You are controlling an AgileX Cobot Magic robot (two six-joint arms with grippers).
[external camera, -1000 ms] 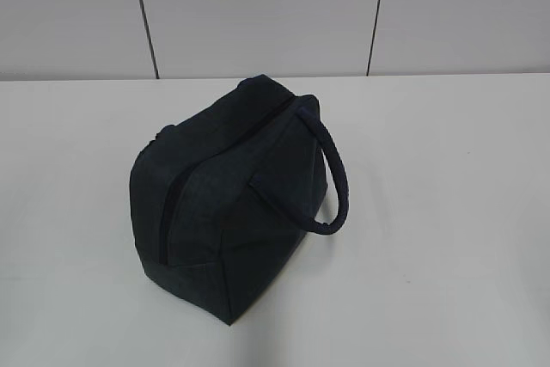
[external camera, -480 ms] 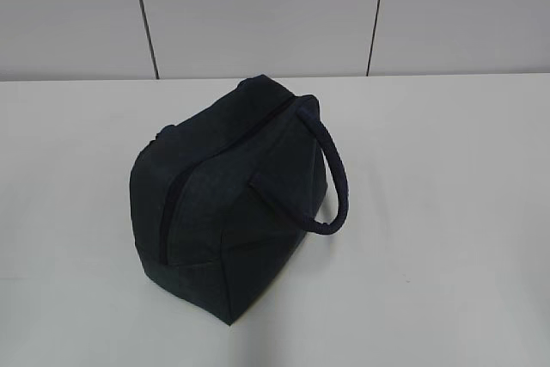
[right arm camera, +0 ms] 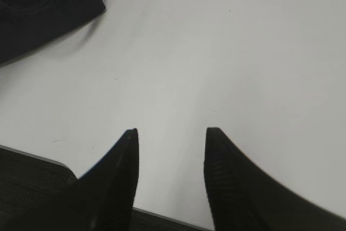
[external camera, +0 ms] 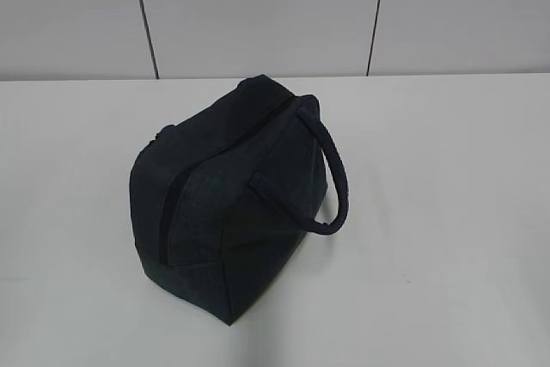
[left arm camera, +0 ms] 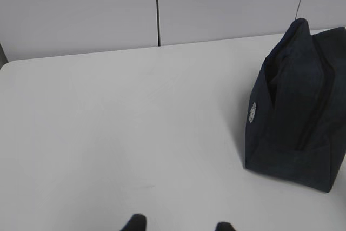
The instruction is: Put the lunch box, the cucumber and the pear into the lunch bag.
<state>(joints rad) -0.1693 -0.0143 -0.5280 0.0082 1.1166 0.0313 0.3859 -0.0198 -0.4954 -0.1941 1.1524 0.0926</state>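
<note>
The dark navy lunch bag stands on the white table, its zipper line running along the top and its thick looped handle hanging to the right. It also shows in the left wrist view at the right and in the right wrist view at the top left. The lunch box, cucumber and pear are out of view. My left gripper is open and empty over bare table, left of the bag. My right gripper is open and empty near the table's front edge. Neither gripper shows in the exterior view.
The white table runs back to a pale panelled wall. The table's front edge and a dark surface below it show in the right wrist view.
</note>
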